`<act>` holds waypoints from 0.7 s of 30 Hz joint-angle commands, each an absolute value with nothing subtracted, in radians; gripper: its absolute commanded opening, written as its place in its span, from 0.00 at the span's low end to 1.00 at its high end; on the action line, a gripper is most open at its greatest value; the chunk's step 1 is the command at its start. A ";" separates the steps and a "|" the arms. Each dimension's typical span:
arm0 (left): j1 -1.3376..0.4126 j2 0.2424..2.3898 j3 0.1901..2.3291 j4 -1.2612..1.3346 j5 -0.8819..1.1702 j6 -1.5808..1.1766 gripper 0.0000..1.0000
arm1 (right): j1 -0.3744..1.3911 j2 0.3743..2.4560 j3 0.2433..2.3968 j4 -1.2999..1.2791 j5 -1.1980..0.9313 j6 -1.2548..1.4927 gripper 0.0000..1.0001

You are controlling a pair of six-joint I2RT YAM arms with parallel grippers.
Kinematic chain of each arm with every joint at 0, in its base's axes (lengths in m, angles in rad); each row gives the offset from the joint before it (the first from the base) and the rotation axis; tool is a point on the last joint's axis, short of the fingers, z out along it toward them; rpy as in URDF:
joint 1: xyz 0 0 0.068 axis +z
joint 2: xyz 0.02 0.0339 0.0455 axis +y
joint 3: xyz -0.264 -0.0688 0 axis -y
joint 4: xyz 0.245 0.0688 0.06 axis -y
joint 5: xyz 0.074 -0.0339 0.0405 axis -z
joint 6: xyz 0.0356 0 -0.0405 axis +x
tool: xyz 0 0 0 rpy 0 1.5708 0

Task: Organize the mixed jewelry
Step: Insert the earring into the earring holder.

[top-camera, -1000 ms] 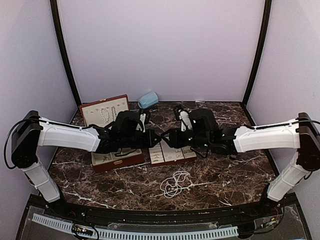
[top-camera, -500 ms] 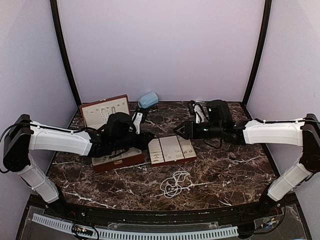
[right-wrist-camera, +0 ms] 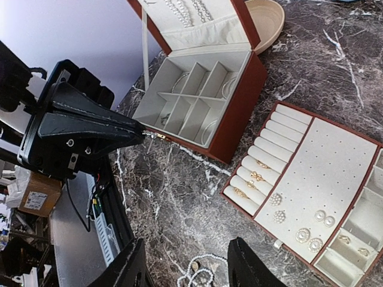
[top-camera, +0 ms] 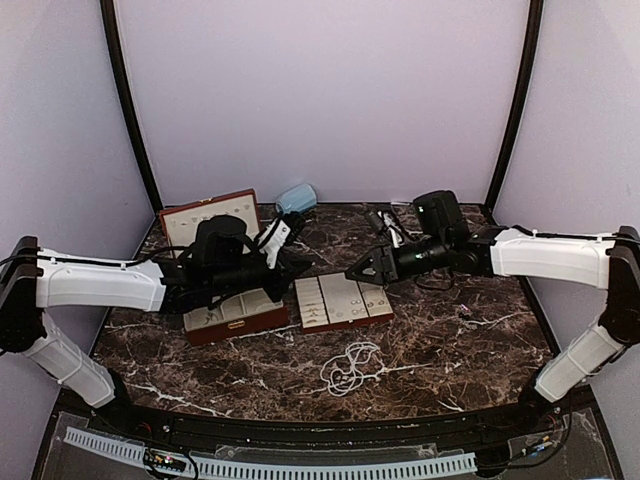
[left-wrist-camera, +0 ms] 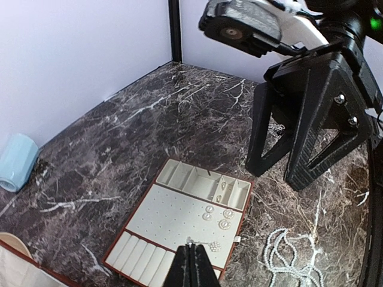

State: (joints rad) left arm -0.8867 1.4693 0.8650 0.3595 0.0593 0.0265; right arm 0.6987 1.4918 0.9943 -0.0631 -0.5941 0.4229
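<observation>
Dark marble table (top-camera: 470, 340), one open case (top-camera: 240, 322), one tray (top-camera: 343, 300), one bead-strand pile (top-camera: 350, 368)

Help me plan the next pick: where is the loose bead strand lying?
In the top view, the bead strand lies centrally on the table, just on the near side of the flat tray.

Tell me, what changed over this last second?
Both arms pulled slightly apart: the left gripper mainly rose, shut; the right gripper withdrew right, open. Nothing visibly picked up or released. Tray, case, bead strand and pale blue object stayed put.
</observation>
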 commanded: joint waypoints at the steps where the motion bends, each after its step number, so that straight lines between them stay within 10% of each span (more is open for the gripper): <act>1: -0.896 1.420 0.885 0.332 0.091 0.214 0.00 | 0.680 1.454 1.049 -0.109 -0.706 0.401 0.48; 21: -0.953 1.590 0.795 0.596 -0.249 0.641 0.00 | 0.669 1.394 1.013 -0.098 -0.486 0.474 0.46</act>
State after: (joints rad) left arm -0.9344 1.5566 0.8097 0.5259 -0.1761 0.5518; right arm 0.6796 1.4544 1.0389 -0.1585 -0.5529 0.4549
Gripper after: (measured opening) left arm 0.027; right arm 0.462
